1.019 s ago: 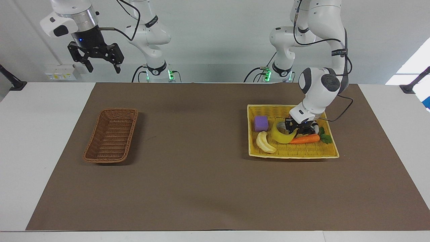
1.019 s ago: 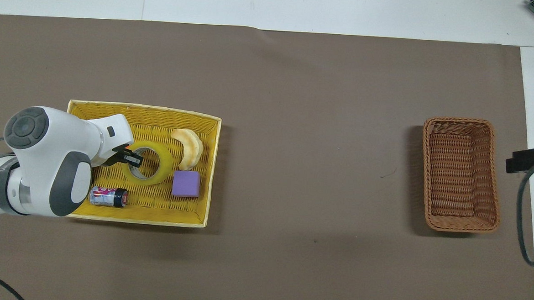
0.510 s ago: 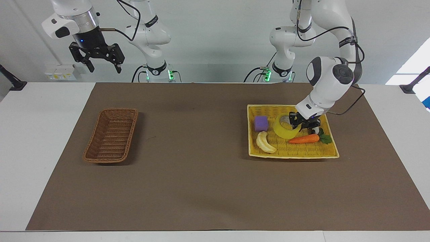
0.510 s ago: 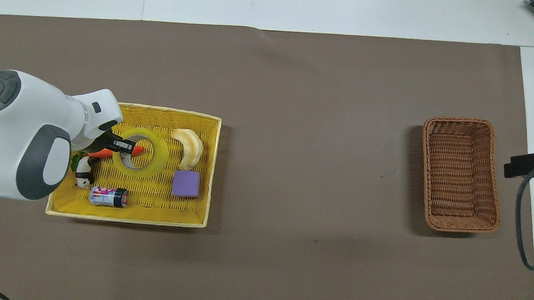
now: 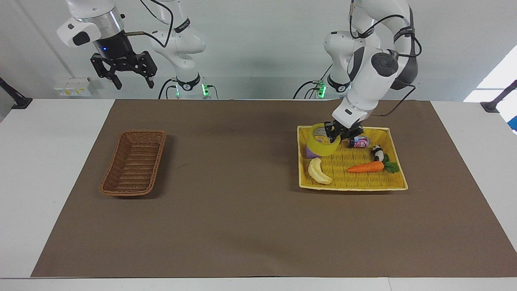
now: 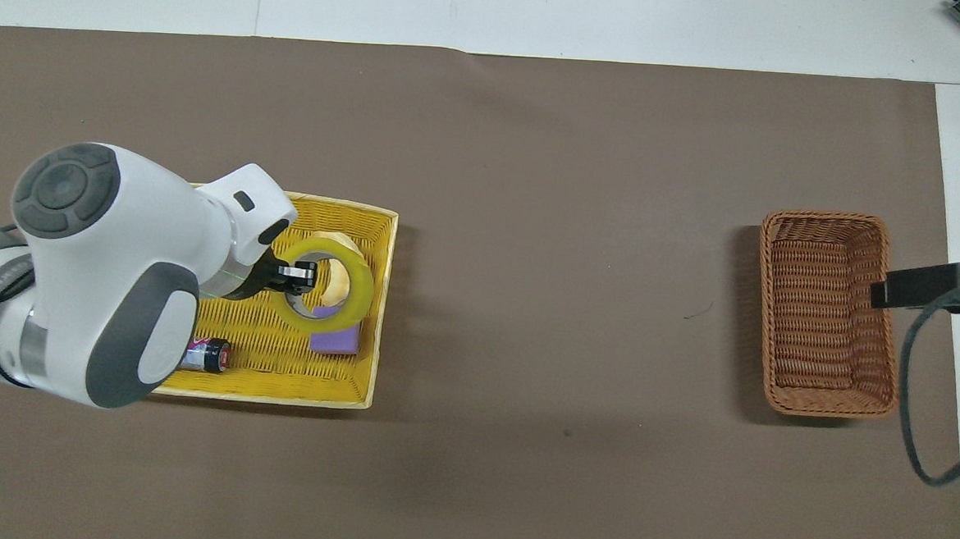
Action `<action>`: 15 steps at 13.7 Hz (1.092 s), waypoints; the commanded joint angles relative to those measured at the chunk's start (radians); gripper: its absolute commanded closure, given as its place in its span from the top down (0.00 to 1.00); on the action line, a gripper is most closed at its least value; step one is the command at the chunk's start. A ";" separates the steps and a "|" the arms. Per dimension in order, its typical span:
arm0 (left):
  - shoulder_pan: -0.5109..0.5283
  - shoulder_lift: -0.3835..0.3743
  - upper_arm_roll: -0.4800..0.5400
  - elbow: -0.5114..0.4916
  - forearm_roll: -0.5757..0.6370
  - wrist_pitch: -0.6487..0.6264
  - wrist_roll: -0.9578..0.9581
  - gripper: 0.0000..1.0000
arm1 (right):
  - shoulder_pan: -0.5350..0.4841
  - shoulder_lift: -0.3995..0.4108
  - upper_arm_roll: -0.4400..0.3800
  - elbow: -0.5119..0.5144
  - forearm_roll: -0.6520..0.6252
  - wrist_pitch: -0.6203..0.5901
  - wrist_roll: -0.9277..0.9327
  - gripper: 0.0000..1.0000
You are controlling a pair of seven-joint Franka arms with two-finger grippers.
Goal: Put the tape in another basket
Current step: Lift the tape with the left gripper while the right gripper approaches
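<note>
Pinching the tape point(image 5: 320, 146), your left gripper point(image 5: 337, 136) holds it above the yellow tray point(image 5: 355, 184); your right gripper point(image 5: 129, 76) waits spread.

Tape: the translucent yellow-green tape roll point(image 5: 320, 145) has been lifted off the yellow woven tray's point(image 5: 394, 184) floor, now hanging over the purple block point(image 6: 335, 340).
Left end effector point(image 5: 337, 136): risen, still clamped on the roll's wall.
Right end effector point(image 5: 129, 75): drifted slightly toward the surface's middle.
</note>
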 commanded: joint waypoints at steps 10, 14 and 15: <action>-0.366 -0.026 0.014 0.009 -0.247 0.224 -0.307 0.00 | 0.123 0.027 0.003 -0.276 0.355 0.295 0.055 1.00; -0.423 0.011 0.014 0.078 -0.249 0.336 -0.333 0.00 | 0.181 0.032 0.003 -0.342 0.382 0.334 -0.016 1.00; -0.438 0.026 0.011 0.090 -0.249 0.343 -0.348 0.00 | 0.189 0.024 0.003 -0.358 0.388 0.332 -0.031 1.00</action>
